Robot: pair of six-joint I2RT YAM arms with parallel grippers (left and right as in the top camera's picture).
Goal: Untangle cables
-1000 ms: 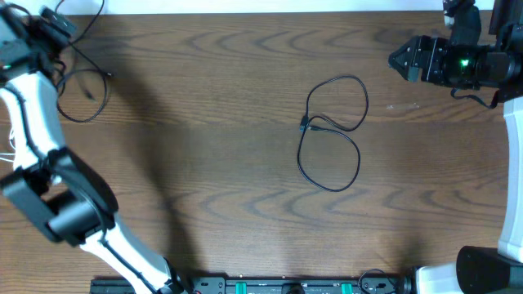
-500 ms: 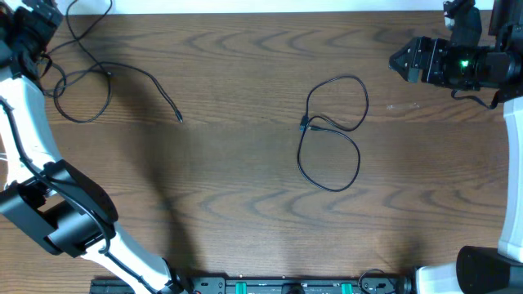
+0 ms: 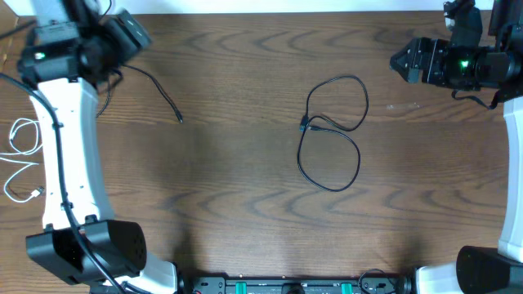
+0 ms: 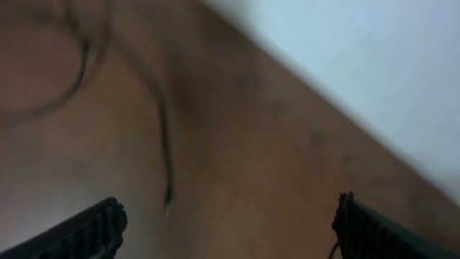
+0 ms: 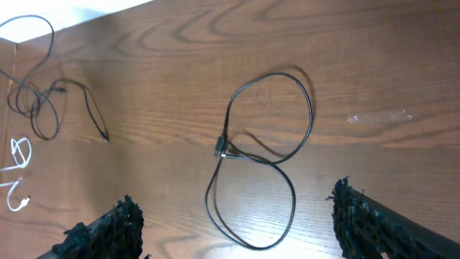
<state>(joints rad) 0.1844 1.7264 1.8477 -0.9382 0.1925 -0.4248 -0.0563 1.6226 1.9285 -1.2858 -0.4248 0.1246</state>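
Left arm has swung in from the far corner and now stands along the left side of the worktop (image 3: 245, 204), its wrist over the top-left area. This move has uncovered the white cable (image 3: 22, 159), which lies in small loops at the left edge, apart from the others. The left pincer (image 4: 229, 208) has its jaws wide apart and holds nothing; its own camera is blurred, but I see only bare wood and a thin strand between the fingers.

Just left of it is the black bunch (image 5: 32, 101), partly hidden under the arm in the overhead view. One long strand (image 3: 155, 88) runs out of it to a plug end, in the same place as half a second ago. I judge that this cable is released and partly drawn out, but the bunch is not yet free.

At the centre, the looped black cable (image 3: 306, 124) has not moved. It crosses itself like a figure eight, so I think it needs work too.

At the far right, the right pincer (image 5: 233, 201) hovers high, jaws apart, empty, well away from every cable.

No box, tray or other container is visible; all cables lie directly on the wood.
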